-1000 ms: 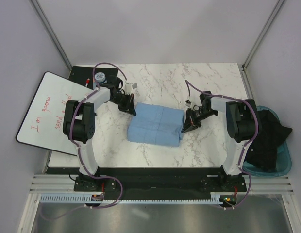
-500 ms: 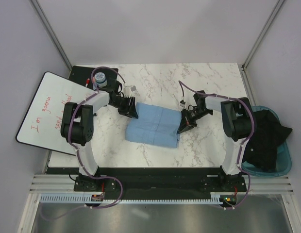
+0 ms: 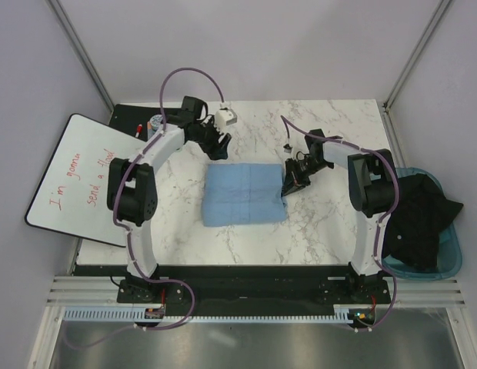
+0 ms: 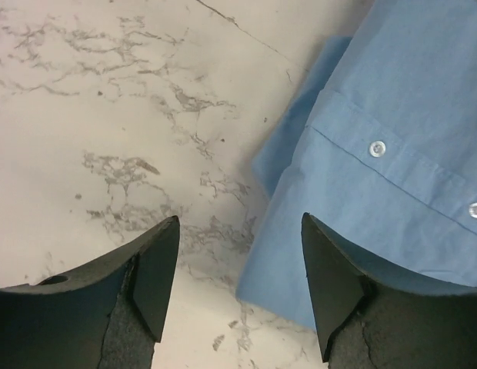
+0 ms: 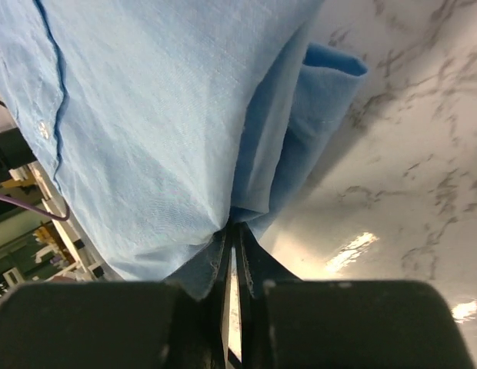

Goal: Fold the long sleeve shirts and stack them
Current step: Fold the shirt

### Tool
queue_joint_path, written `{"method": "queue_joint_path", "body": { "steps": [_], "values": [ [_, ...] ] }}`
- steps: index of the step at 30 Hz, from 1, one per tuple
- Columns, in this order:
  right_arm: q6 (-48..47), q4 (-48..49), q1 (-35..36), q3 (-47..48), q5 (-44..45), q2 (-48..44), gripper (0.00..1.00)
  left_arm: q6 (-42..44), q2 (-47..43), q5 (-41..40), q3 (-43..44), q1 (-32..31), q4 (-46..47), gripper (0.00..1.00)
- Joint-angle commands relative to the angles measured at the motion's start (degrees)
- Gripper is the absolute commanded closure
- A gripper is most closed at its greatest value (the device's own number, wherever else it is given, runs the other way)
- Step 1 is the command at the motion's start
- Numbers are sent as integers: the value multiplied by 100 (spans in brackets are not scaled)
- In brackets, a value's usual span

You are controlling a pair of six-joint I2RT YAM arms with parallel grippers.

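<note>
Lying folded into a rectangle mid-surface, light-blue long sleeve shirt [image 3: 245, 194], buttons visible in the left wrist view. Right hand [image 3: 288, 183] is closed on the shirt's right edge, cloth pinched between its tips; left hand [image 3: 218, 142] is open, jaws apart, empty, over bare marble surface [image 3: 261, 127] just beyond the shirt's far-left corner. Whiteboard [image 3: 73, 173] far left, teal bin [image 3: 452, 257] of dark clothing far right.

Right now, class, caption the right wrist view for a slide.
Right pincer nips an edge of the folded blue shirt, marble table beyond.
</note>
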Motion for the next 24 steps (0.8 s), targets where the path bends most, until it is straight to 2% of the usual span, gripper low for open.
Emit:
{"method": "queue_joint_path", "body": {
  "steps": [1, 8, 11, 12, 14, 15, 18, 22, 23, 24],
  "values": [
    [-272, -169, -24, 302, 223, 222, 91, 1061, 686, -493, 479, -306, -402, 28],
    [-562, -318, -24, 505, 268, 372, 89, 1035, 941, -309, 488, -297, -718, 31],
    [-650, -397, -24, 426, 241, 302, 88, 834, 1055, -397, 497, -253, -754, 47],
    [-711, -441, -32, 408, 233, 241, 89, 746, 1065, -441, 506, -236, -745, 59],
    [-746, -476, -32, 321, 241, 196, 89, 404, 1126, -511, 558, -166, -658, 70],
    [-772, -511, -41, 294, 215, 170, 87, 246, 1144, -590, 515, -130, -579, 79],
    [-878, -608, -41, 189, 180, 126, 86, -195, 1126, -695, 401, -34, -333, 92],
    [-966, -679, -85, 83, 83, 3, 88, -476, 1135, -880, 383, -33, -288, 96],
    [-984, -748, -85, 83, 57, -23, 85, -477, 1118, -837, 392, -33, -288, 92],
    [-1019, -792, -103, 91, -13, -67, 84, -468, 1083, -663, 400, -33, -288, 72]
  ]
}}
